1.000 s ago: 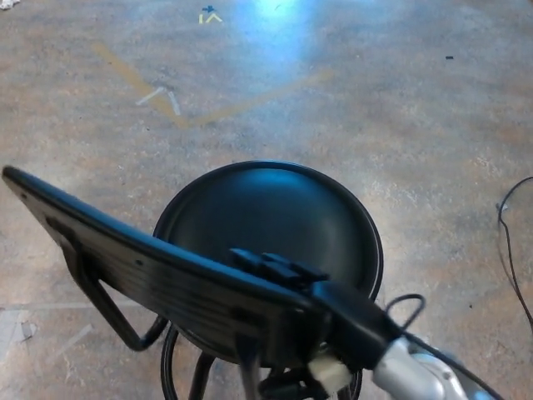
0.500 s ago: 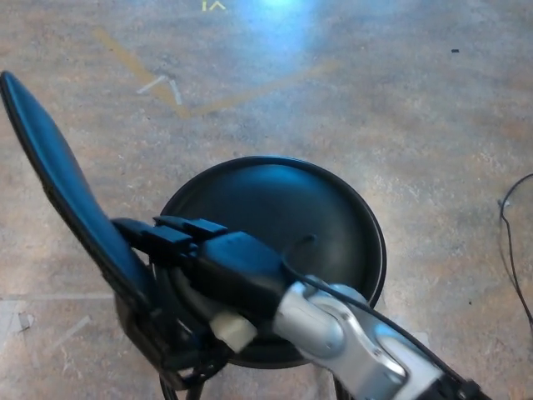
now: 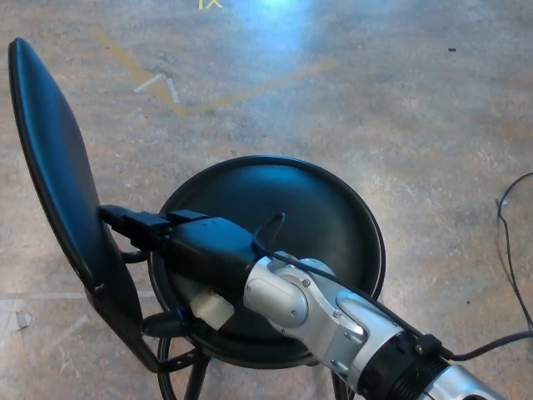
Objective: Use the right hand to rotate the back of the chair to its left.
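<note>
Right arm: it is reaching in from about five o'clock, silver forearm nearest me, crossing over the seat toward the backrest at nine o'clock.

Right robot hand (image 3: 171, 242): it is pressing against the inner face of the chair back, low down. From where I am standing I cannot tell whether its fingers are apart or closed, since only the black top of the hand is showing.

Left robot hand: it is not showing anywhere.

Seat (image 3: 316, 208): the round black pan is sitting at the middle of the view, glossy and hard-looking, and the arm is covering it from near right to left.

Chair back (image 3: 54, 158): the long curved black panel is standing on edge at nine to ten o'clock of the seat, held up by a thin bent metal bracket (image 3: 158, 360) near seven o'clock.

Handling: the panel is looking stiff and smooth, so I judge it is turning with the seat as one piece rather than bending; a slick face like that is likely letting a push slide off.

Where to hold: low on the panel, close to the bracket, is seeming the firmest place to push, since the upper tip is likely flexing more.

Floor (image 3: 400, 92): worn mottled concrete is spreading beyond, with a cable (image 3: 510, 250) trailing at three o'clock.
</note>
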{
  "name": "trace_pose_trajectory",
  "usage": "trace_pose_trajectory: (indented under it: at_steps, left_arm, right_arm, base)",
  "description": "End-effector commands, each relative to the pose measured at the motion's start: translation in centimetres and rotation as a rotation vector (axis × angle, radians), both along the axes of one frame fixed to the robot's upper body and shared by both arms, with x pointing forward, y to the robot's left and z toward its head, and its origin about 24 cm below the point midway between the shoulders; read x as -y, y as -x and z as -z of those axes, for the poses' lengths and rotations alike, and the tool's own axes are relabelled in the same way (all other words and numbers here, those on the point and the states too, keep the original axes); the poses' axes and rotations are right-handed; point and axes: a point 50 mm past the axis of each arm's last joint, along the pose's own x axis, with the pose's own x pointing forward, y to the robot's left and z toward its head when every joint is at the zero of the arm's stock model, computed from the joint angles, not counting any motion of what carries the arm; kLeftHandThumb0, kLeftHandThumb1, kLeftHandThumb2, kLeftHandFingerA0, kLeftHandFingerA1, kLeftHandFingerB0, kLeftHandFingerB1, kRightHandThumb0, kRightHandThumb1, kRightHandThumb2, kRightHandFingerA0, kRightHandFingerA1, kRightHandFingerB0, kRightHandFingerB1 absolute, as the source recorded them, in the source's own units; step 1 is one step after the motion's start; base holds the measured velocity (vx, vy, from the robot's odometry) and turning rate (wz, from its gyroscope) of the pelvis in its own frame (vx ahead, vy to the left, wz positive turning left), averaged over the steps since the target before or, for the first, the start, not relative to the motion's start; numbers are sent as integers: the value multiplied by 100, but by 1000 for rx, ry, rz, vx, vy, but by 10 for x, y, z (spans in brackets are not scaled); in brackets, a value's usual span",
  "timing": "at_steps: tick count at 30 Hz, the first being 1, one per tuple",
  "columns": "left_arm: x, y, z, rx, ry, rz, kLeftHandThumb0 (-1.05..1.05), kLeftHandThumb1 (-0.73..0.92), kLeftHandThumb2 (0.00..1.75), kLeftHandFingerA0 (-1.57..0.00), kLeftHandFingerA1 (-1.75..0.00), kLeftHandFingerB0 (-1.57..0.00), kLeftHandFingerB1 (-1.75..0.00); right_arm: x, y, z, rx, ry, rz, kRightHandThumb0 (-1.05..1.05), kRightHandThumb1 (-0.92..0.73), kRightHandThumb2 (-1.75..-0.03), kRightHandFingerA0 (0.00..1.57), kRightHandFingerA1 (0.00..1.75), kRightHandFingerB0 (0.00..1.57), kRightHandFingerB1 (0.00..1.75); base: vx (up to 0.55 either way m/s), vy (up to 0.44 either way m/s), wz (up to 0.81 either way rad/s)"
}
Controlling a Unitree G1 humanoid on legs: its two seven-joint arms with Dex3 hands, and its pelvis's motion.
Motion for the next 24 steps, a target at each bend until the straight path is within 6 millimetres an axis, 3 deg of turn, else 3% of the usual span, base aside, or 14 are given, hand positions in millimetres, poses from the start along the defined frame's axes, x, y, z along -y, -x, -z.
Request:
trace_pose_trajectory:
  at_steps: [1,9,13,15,16,24]
  left_arm:
    - [0,6,1,-20,-7,-6,-56,78,64,-61,-48,-56,-44]
    - [1,11,3,-29,-6,4,-57,79,64,-59,-47,-54,-42]
    - [3,10,3,-27,-1,-7,-56,79,64,-61,-48,-53,-42]
    - [3,10,3,-30,-6,1,-57,79,64,-62,-48,-54,-43]
    - [2,11,3,-27,-8,-2,-57,78,64,-62,-48,-55,-43]
    - [2,14,4,-41,-5,5,-56,79,64,-60,-47,-53,-42]
  right_arm:
    - [-8,5,-1,-13,-38,-23,-103,-65,-107,2,12,0,0]
    - [22,8,5,2,-68,18,-103,-66,-109,1,10,0,0]
    - [66,26,-32,128,-241,53,-96,-60,-104,0,4,0,2]
    - [76,30,-40,178,-250,55,-97,-62,-106,0,5,0,2]
    - [92,37,-50,218,-277,77,-97,-62,-105,0,4,0,3]
    - [153,59,-60,377,-306,227,-95,-63,-107,0,6,0,5]
  base:
    - [0,0,0]
    - [0,0,0]
    - [0,0,0]
    - [0,0,0]
    - [0,0,0]
    - [0,0,0]
